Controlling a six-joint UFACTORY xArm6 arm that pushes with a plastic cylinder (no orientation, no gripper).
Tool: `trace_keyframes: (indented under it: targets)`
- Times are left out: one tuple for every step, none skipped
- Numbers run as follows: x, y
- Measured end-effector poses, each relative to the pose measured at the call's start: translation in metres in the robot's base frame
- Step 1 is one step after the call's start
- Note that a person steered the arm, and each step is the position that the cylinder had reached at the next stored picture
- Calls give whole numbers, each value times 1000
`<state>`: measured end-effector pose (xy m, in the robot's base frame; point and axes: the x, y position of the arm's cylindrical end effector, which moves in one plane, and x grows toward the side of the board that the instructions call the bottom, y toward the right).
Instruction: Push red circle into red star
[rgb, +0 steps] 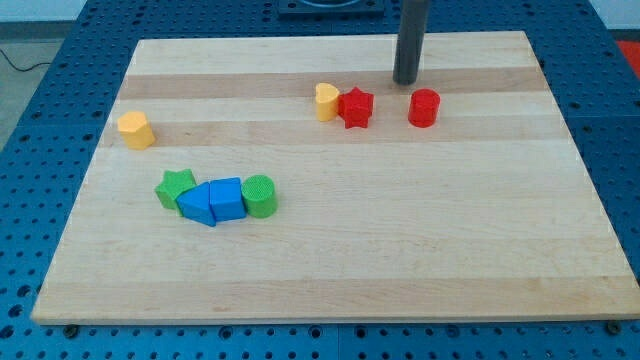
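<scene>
The dark rod stands upright near the view's top, its tip (405, 81) on the bench (400, 250), just above-left of the red circle (424, 107). No pincer shows. The red star (355, 107) lies left of the circle, apart, touching a yellow heart (326, 101).

Eight blocks sit on the tabletop (400, 250). Two are red: one red star (355, 107) and one red circle (424, 107). Two are yellow: one yellow heart (327, 101) and one yellow block (135, 130) far to the left. Two are green: one green star (175, 187) and one green circle (260, 196). Two are blue: one blue cube (228, 199) and one blue block (197, 205) of unclear shape.
</scene>
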<state>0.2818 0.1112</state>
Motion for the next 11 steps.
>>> trace_keyframes:
  targets:
    - [4, 75]
    - [39, 117]
    - [59, 111]
    - [59, 82]
    - [69, 72]
    - [72, 72]
    - [70, 72]
    - [69, 72]
    - [69, 70]
    - [69, 51]
    - [69, 22]
